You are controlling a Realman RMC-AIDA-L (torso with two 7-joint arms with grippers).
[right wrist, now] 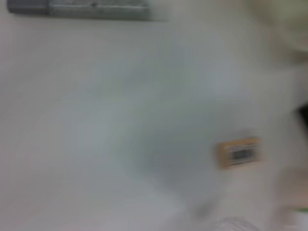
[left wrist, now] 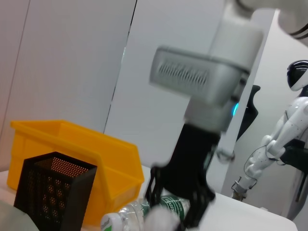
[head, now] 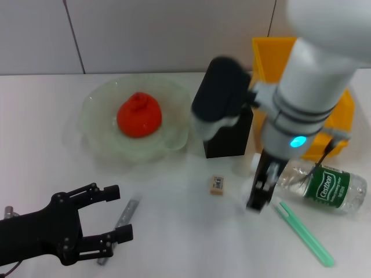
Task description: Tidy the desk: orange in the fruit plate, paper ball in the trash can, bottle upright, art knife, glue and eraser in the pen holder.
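black left gripper (head: 119,219) sits at lower left of the head frame, fingers spread wide, released, nothing between them. grey art knife (head: 120,220) lies on the white table (head: 174,243) right at those fingertips, slanting up toward centre; touching or not, cannot tell.

upper left of centre: pale-green fruit plate (head: 95,124), wavy rim, with the orange (head: 139,115) resting in its middle.

centre: eraser (head: 217,185), small beige block, flat on the table just below the pen holder (head: 232,142). pen holder stands upright, black, partly hidden behind the right arm's dark joint. in the right wrist view the eraser (right wrist: 239,152) shows alone on bare white surface, art knife (right wrist: 79,8) along the frame's upper edge.

right of centre: right gripper (head: 261,191) points down, tips near the table at the cap end of the bottle (head: 324,186). in the left wrist view its dark fingers (left wrist: 199,204) are parted around a white blurred lump low in the frame; grasping or not, cannot tell.

right: bottle lies on its side, green label up, cap toward centre. glue (head: 304,231), green stick, lies below it, slanting to lower right, apart from the bottle.

upper right: yellow trash can (head: 269,55) behind the arm, just beside the pen holder.
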